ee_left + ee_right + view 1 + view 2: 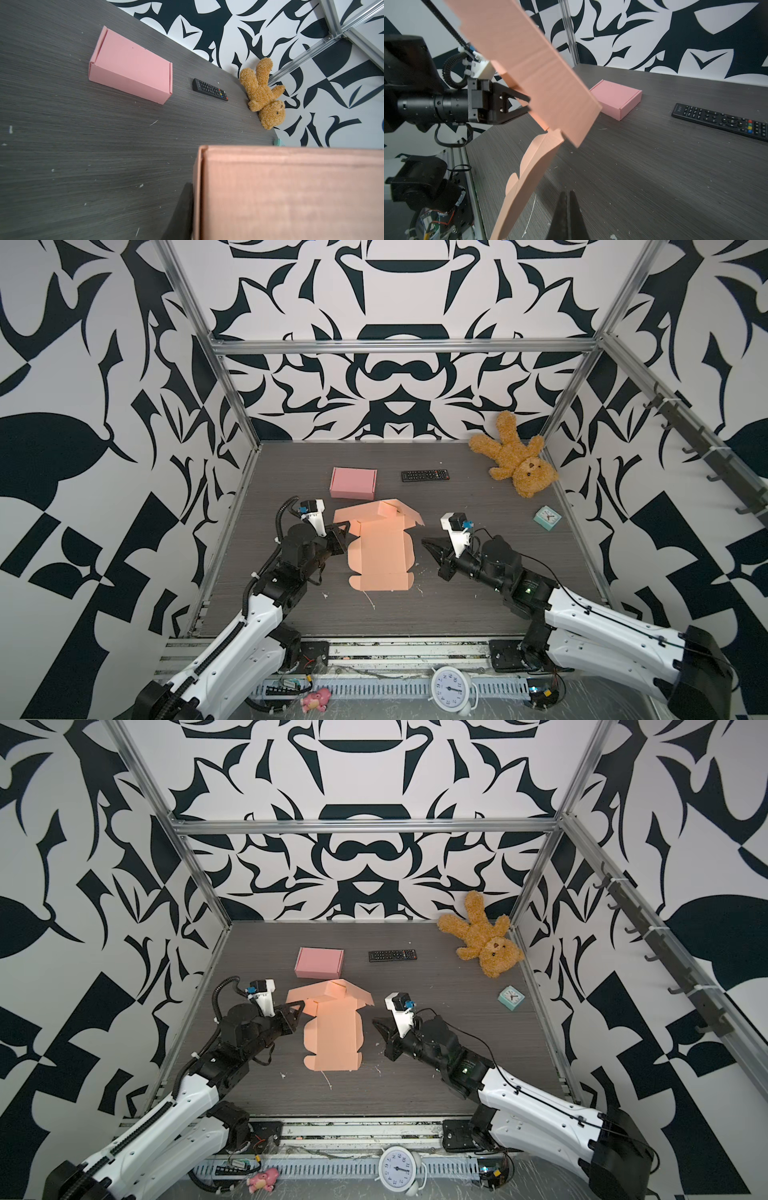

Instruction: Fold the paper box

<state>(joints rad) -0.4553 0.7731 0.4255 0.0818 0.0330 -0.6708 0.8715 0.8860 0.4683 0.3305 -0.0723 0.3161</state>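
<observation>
Early folding step: peach paper box blank mid-table between the arms, far panels lifted, one side flap pinched in the narrow left gripper; right gripper closed, empty, just beside the opposite edge. Next, probably: opening right to raise that side wall. Dark wood-grain table; pink box, remote, teddy bear at rear; black-and-white patterned walls.
</observation>
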